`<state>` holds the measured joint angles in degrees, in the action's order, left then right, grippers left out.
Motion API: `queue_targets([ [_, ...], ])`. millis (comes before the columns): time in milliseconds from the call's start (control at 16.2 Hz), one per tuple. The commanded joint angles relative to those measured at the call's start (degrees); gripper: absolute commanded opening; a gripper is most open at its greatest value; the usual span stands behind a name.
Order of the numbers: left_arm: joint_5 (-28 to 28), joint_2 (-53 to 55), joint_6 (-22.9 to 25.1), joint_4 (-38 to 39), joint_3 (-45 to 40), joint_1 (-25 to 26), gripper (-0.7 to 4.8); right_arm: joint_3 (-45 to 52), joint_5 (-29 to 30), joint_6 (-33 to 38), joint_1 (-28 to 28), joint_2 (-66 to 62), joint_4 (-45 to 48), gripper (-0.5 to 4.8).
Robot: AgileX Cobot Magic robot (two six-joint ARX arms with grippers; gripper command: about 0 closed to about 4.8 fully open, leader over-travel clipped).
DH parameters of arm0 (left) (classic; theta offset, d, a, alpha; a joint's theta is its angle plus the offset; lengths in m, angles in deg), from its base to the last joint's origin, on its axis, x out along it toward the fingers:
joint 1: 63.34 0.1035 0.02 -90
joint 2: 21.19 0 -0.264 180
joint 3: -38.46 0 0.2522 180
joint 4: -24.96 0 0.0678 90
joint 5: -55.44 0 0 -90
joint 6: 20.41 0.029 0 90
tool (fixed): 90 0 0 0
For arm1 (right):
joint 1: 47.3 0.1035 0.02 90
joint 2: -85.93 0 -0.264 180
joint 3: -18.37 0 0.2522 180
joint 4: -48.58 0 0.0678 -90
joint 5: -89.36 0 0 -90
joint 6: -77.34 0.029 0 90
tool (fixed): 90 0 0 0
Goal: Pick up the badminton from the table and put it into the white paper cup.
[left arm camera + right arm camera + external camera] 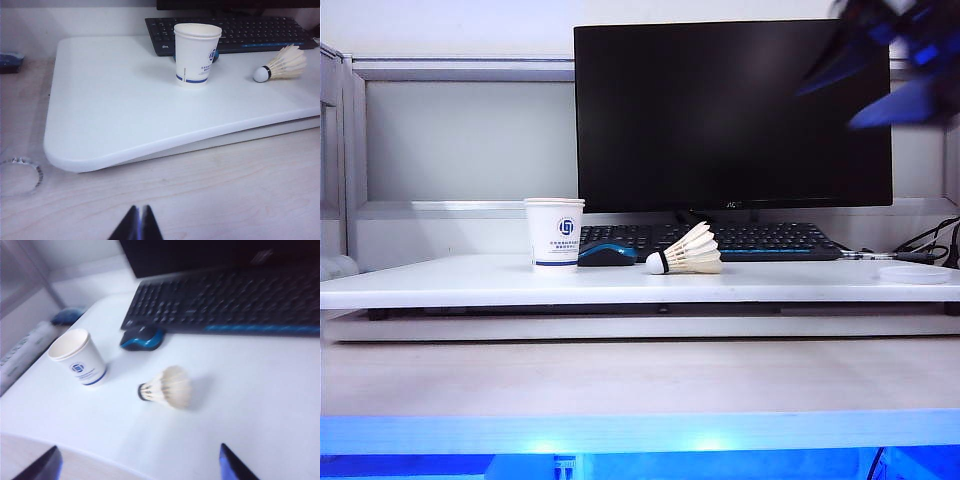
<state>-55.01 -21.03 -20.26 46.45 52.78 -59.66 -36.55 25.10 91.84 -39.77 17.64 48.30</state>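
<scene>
The badminton (686, 253) lay on its side on the table (470, 282), well back from the front edge, cork tip toward the white paper cup (555, 232). The cup stood upright and empty, nearer the table's left end, apart from the shuttlecock. A black-and-blue mouse (607, 254) sat between them, just behind, in front of a keyboard (770, 240) along the rear edge below a dark monitor (732, 115). The right gripper (140, 465) hung blurred high above the table's right side, its fingers spread wide and holding nothing. The left gripper (139, 223) waited low before the front left corner, its tips pressed together.
</scene>
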Motion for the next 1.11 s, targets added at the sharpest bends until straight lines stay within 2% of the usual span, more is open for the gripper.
queue_targets([
  [62, -0.83, 0.04, -0.15, 1.18, 0.04, 0.02, 0.21, -6.67, 5.29, 3.54, 0.63, -10.03, 2.36, 4.32],
  [246, -0.81, 0.04, -0.15, 1.18, 0.04, 0.02, 0.21, -14.03, 7.67, 3.80, 3.98, -21.31, 3.45, 4.33],
  [431, -0.81, 0.04, -0.15, 1.18, 0.04, 0.02, 0.21, -18.51, 7.67, 3.96, 7.78, -29.88, 3.50, 4.32],
  [863, -0.81, 0.04, -0.13, 1.18, 0.04, 0.02, 0.21, -23.61, 5.97, 3.93, 7.96, -37.18, 4.37, 4.31],
  [986, -0.81, 0.04, -0.13, 1.18, 0.04, 0.02, 0.21, -26.38, 5.95, 5.05, 7.96, -39.21, 4.17, 3.82],
  [1109, -0.79, 0.04, -0.13, 1.18, 0.04, 0.02, 0.21, -26.73, 6.34, 5.27, 7.96, -39.50, 4.39, 2.37],
])
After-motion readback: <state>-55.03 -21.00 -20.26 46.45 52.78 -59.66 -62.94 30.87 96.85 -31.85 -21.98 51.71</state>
